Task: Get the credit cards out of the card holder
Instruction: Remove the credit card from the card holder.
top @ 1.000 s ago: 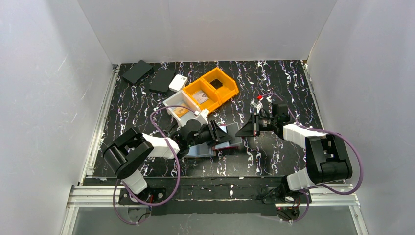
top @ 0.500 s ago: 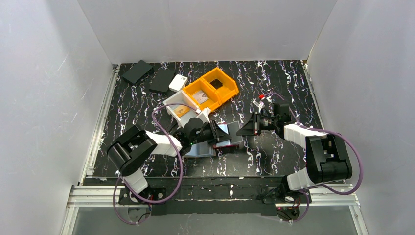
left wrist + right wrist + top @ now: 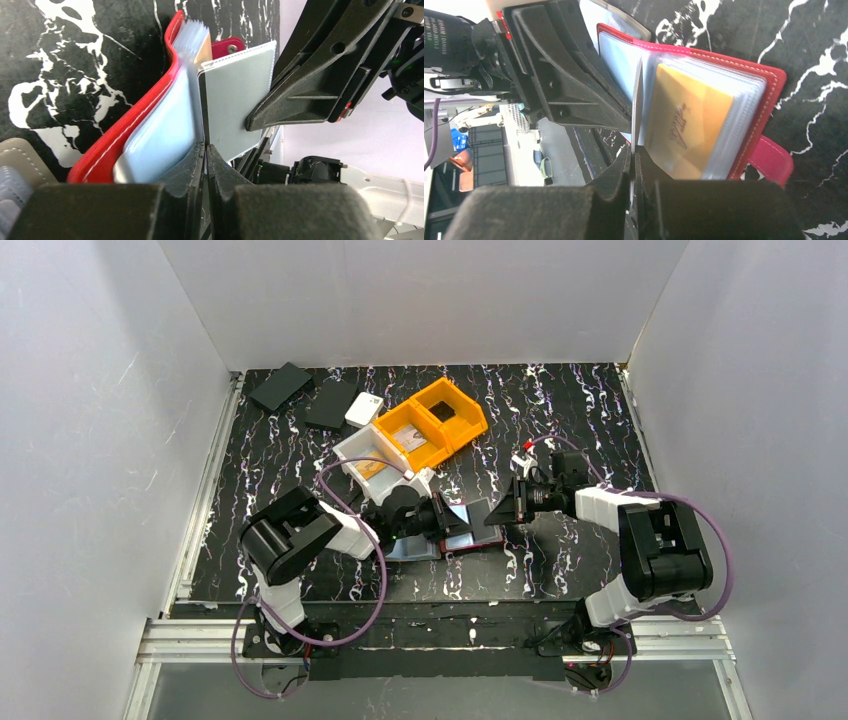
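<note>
Closer together now: left end effector (image 3: 205, 150), right end effector (image 3: 633, 150), both pinching grey card (image 3: 235, 100) over card holder (image 3: 769, 85).

Bright, even, soft-shadowed light; left tool (image 3: 205, 148) blurred up close, backdrop overexposed.
</note>
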Tool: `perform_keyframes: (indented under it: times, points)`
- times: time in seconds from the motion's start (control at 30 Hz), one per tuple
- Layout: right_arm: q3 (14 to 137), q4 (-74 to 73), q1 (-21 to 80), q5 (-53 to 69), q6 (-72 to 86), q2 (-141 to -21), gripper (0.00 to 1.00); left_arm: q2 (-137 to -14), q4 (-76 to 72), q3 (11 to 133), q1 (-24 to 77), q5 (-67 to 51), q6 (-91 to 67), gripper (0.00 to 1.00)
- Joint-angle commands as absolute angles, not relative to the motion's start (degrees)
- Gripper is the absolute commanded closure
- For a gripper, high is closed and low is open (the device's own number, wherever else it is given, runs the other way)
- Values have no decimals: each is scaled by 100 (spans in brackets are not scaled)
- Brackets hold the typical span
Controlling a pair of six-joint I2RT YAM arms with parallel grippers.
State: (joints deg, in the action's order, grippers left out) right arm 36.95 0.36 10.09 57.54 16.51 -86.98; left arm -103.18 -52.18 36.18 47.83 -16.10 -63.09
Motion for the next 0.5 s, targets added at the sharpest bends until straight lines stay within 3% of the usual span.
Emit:
perform_keyframes:
  times: [0.0, 0.17, 0.33, 0.47]
  points:
    - [3897, -264, 1046, 5752, 1406, -8993, 90, -10487, -5706, 3649, 4711, -1692, -6333, 88]
    - [3940, -254, 1046, 5751, 1402, -9208, 92, -10404, -5808, 3530, 4636, -1644, -6289, 66]
    - [3966, -275, 1055, 5702, 1360, -9287, 90, -10469, -5818, 3639, 4582, -1730, -6315, 59]
    - [4002, -345, 1055, 5669, 1290, -9292, 79, -10699, -5816, 3691, 4555, -1738, -6465, 57]
